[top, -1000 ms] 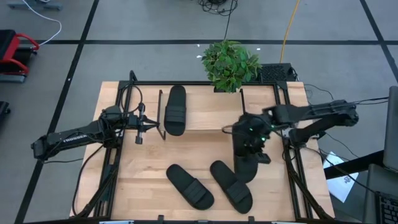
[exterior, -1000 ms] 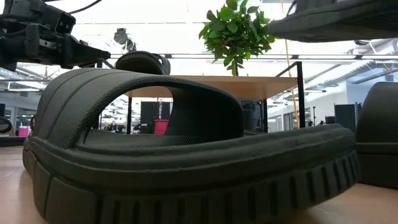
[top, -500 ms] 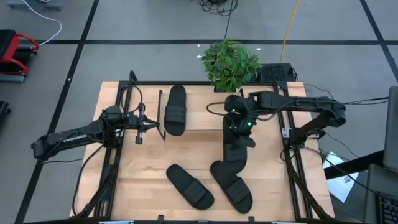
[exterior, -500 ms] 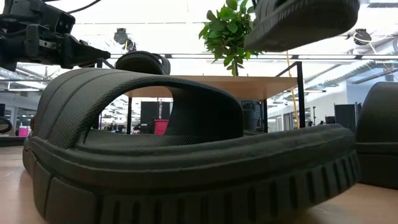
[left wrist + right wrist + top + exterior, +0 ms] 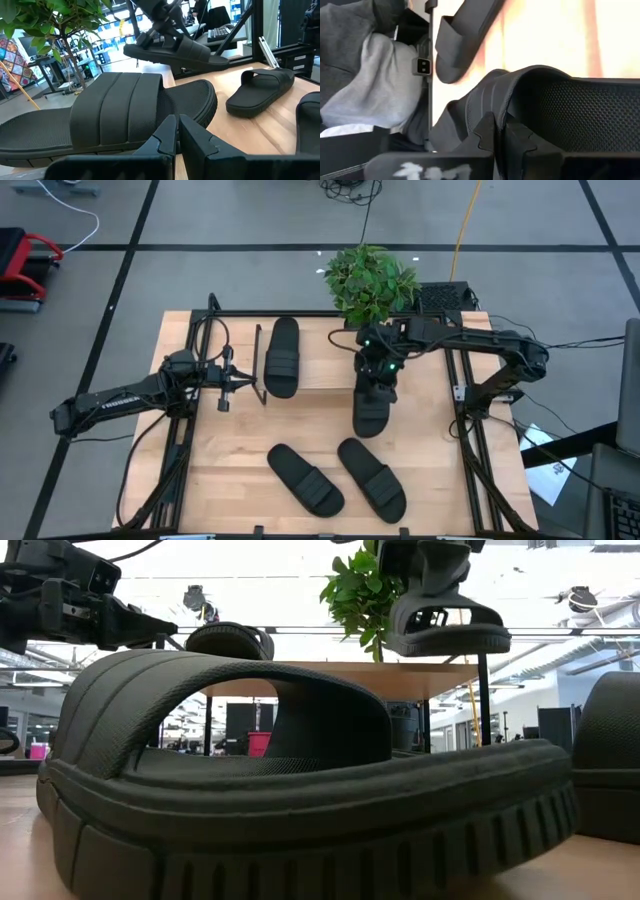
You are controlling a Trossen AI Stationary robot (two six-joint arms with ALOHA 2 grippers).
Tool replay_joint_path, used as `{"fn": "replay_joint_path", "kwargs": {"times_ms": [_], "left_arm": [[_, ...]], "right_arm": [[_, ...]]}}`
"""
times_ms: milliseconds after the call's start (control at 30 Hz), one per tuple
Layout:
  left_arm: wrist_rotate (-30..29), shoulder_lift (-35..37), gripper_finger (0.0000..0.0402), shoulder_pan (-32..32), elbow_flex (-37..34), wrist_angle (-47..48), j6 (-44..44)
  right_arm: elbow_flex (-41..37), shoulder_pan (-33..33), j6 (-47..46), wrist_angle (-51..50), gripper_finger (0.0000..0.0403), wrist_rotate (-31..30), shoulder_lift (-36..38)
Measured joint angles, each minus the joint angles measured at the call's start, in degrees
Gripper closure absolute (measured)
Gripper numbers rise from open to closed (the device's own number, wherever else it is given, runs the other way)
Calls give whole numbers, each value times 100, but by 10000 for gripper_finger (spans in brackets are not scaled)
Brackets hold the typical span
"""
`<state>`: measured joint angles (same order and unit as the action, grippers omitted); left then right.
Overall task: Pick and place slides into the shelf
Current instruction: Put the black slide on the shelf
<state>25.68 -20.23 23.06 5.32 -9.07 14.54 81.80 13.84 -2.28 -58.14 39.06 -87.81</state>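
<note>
Several black slides are in view. One slide [image 5: 282,357] lies flat on its sole on the shelf [image 5: 325,358], a low wooden rack seen in the low view as a plank [image 5: 340,667]. Two slides [image 5: 305,478] [image 5: 372,477] lie on the table near its front edge. My right gripper [image 5: 378,375] is shut on another slide [image 5: 371,408], held in the air by the shelf's near edge and above the plank's height [image 5: 447,625]. My left gripper [image 5: 228,385] waits shut, level, beside the shelf's left end, touching nothing. My right gripper pinches the slide's ribbed strap at its edge [image 5: 503,102] between its two fingers. The fingers come slanting down from the far right side. The slide hangs below them, lifted clear of table and shelf, sole down and nearly level [image 5: 447,638], its length running toward the near edge.
A potted plant [image 5: 370,280] stands at the table's far edge behind the shelf. Black frame rails [image 5: 463,430] run along both table sides. A person in a grey top [image 5: 370,85] shows in the right wrist view. Bare wood [image 5: 240,435] lies in front of the shelf.
My right gripper has carried the slide from the table's right side toward the far edge and to the left, up to the shelf, sinking slightly and rolling. The slide stayed clear of the table and has swung so that its length runs toward the near edge.
</note>
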Motion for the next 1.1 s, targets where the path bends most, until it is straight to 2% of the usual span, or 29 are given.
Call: {"fn": "replay_joint_path", "kwargs": {"times_ms": [167,333,567,767,833,967,1100], "left_arm": [[-1,0,376,-1,2,14,1],[-1,0,376,1,2,16,1],[34,0,376,1,2,22,-17],[668,0,376,1,-6,40,34],[921,-4,376,-5,-17,39,-38],[1030,-13,376,-74,-35,-293,-366],[1056,-11,376,-342,-28,-892,-746]], "right_arm": [[0,86,157,3,401,-53,-2],[0,150,149,-4,401,-411,-4],[0,238,123,43,401,-414,1],[-4,17,20,223,401,-354,109],[-4,-177,106,389,401,-538,268],[-4,-606,373,739,401,-1164,779],[-2,-1087,481,1326,402,-2392,1326]]}}
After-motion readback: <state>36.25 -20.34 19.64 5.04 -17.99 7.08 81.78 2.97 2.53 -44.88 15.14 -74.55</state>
